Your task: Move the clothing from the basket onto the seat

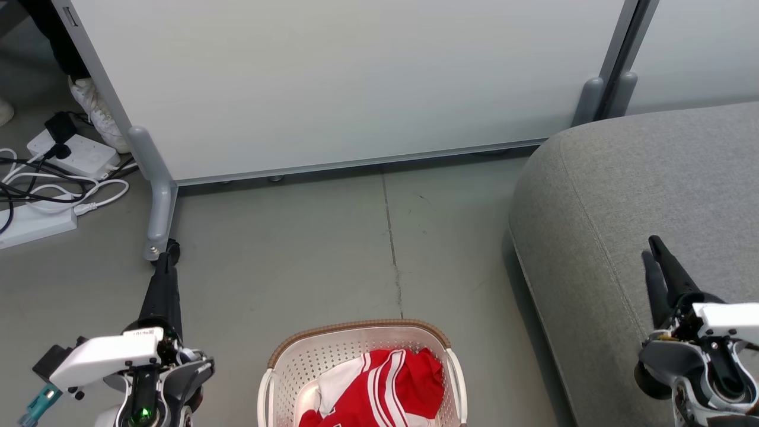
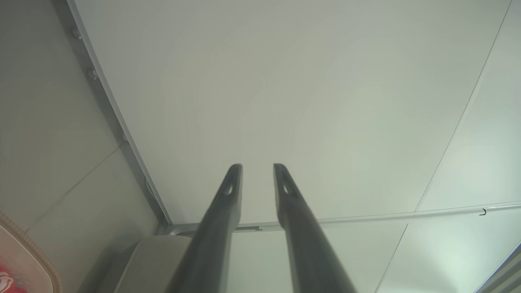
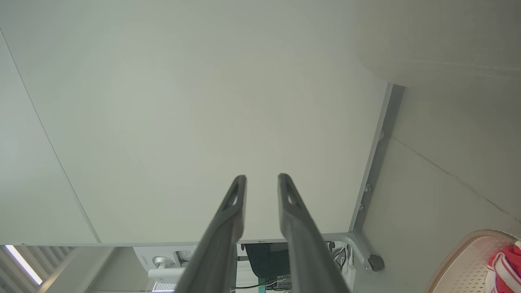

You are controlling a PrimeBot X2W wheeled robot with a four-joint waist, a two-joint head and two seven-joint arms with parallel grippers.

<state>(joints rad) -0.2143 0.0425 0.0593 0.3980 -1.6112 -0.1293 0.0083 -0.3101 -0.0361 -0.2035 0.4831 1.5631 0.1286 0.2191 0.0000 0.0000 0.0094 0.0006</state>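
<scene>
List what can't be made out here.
- Red, white-striped clothing in the oval white perforated plastic basket: head view's bottom edge cuts both; garment count unclear.
- Large grey fabric seat: cut by head view's right and bottom edges; extent unknown.
- White shoe, upper left: pale partition panel hides most of the person.
- Wrist views: frame corners cut the basket to a sliver.

- Head view: high up, facing forward and steeply down on the grey floor (image 1: 284, 267), the oval white perforated basket with brown rim (image 1: 356, 325), the large grey fabric sofa cushion (image 1: 622, 196) and a pale partition panel (image 1: 356, 77).
- Left wrist view: low, along the left gripper (image 2: 257, 166), close to that panel.
- Right wrist view: likewise, along the right gripper (image 3: 262, 176).
- All three share panel, floor and basket.
</scene>
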